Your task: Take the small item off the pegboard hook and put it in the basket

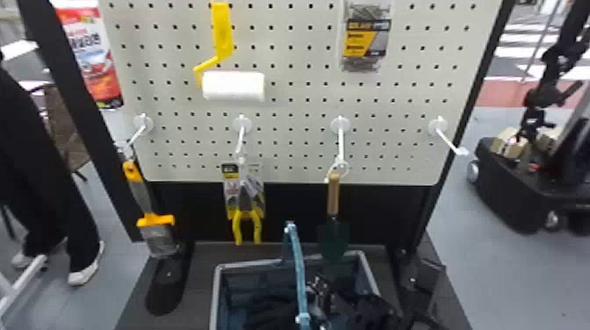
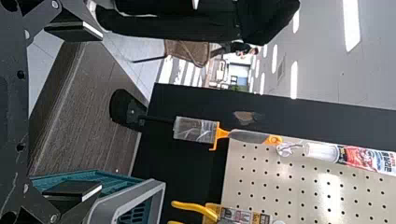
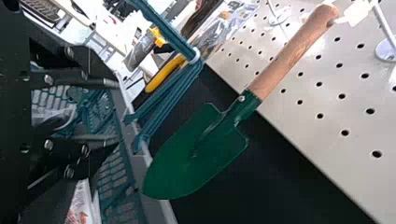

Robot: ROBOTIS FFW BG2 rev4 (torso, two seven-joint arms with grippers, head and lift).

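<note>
In the head view a wooden-handled green trowel [image 1: 333, 193] hangs from a pegboard [image 1: 298, 101] hook by a loop, above the rear right of the basket [image 1: 246, 264]. Yellow-handled pliers [image 1: 248, 219] and an orange-and-clear tool [image 1: 142, 197] hang on hooks farther left. My right gripper [image 1: 373, 309] is low at the basket's right side. In the right wrist view, the right gripper [image 3: 116, 111] stands open over the basket, apart from the trowel [image 3: 198, 154]. My left gripper [image 2: 100, 112] is wide open in the left wrist view, well short of the orange-and-clear tool [image 2: 196, 130].
The basket's blue handle [image 1: 298, 267] stands upright in front of the trowel's left. Higher on the board are a white roller [image 1: 233, 85] and a pack of nails [image 1: 366, 39]. Pale contents lie in the basket. A wheeled robot base [image 1: 518, 188] stands at the right.
</note>
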